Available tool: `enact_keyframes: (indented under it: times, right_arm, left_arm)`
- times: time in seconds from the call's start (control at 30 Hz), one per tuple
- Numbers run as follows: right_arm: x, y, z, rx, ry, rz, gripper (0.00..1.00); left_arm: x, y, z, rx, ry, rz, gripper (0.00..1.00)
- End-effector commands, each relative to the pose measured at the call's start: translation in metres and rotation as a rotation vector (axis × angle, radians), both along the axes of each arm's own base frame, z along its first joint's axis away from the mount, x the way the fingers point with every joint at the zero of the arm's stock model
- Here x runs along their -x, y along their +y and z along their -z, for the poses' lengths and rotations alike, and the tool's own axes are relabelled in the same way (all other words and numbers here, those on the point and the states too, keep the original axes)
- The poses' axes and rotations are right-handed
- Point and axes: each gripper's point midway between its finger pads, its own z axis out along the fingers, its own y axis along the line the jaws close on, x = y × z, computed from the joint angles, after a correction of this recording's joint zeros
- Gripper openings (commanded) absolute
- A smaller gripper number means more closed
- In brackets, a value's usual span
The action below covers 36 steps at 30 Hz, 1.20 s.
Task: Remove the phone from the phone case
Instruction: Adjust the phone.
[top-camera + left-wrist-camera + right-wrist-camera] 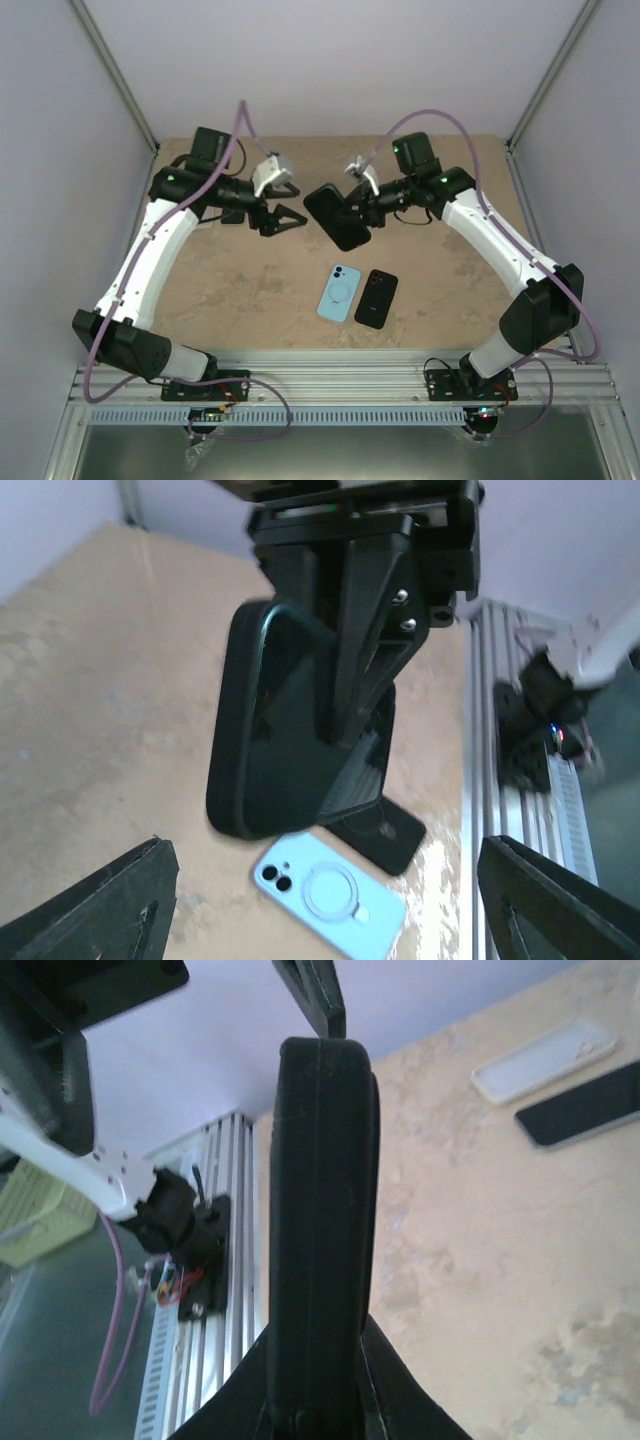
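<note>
Above the table [450, 300], a glossy black cased phone [335, 215] is clamped by the right gripper [360, 214]; the left gripper [288, 221] is seen wide open, empty.

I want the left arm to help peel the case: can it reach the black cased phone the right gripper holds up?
Probably yes. The left gripper is open, facing the black cased phone with nothing between them; the right gripper clamps it from the other side.
</note>
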Motion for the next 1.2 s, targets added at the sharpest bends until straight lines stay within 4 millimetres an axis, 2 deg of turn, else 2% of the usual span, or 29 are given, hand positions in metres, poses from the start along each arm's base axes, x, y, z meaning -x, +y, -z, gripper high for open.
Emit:
enact_keyframes:
  times: [0.0,0.13,0.3,0.4,0.57,0.77,1.0,1.17]
  right_arm:
    - [-0.011,-0.009,-0.077,-0.246,-0.029,0.017,0.01]
    - [-0.025,-0.019,-0.106,-0.342,-0.028,0.061,0.0]
    - [-0.03,-0.024,-0.138,-0.438,-0.064,0.071,0.01]
    - [-0.03,-0.025,-0.149,-0.473,-0.047,0.076,0.01]
    - [-0.031,-0.026,-0.163,-0.526,-0.022,0.101,0.01]
    - [-0.04,-0.026,-0.155,-0.58,0.105,0.143,0.01]
    - [-0.045,-0.025,-0.149,-0.605,0.171,0.165,0.01]
    - [-0.043,-0.025,-0.148,-0.625,0.202,0.165,0.0]
  left_arm:
    - [-0.019,0.006,-0.051,0.232,0.007,-0.102,0.85]
    - [-0.022,0.006,-0.065,0.339,0.014,-0.15,0.84]
    - [-0.025,0.004,-0.073,0.457,0.084,-0.175,0.82]
    - [-0.029,0.003,-0.074,0.516,0.104,-0.182,0.79]
    - [-0.018,-0.003,-0.072,0.593,0.171,-0.112,0.72]
    - [0.0,-0.027,-0.07,0.643,0.247,-0.044,0.7]
    - [-0.013,-0.038,-0.073,0.724,0.331,-0.072,0.62]
    - [-0.019,-0.047,-0.062,0.715,0.367,-0.094,0.56]
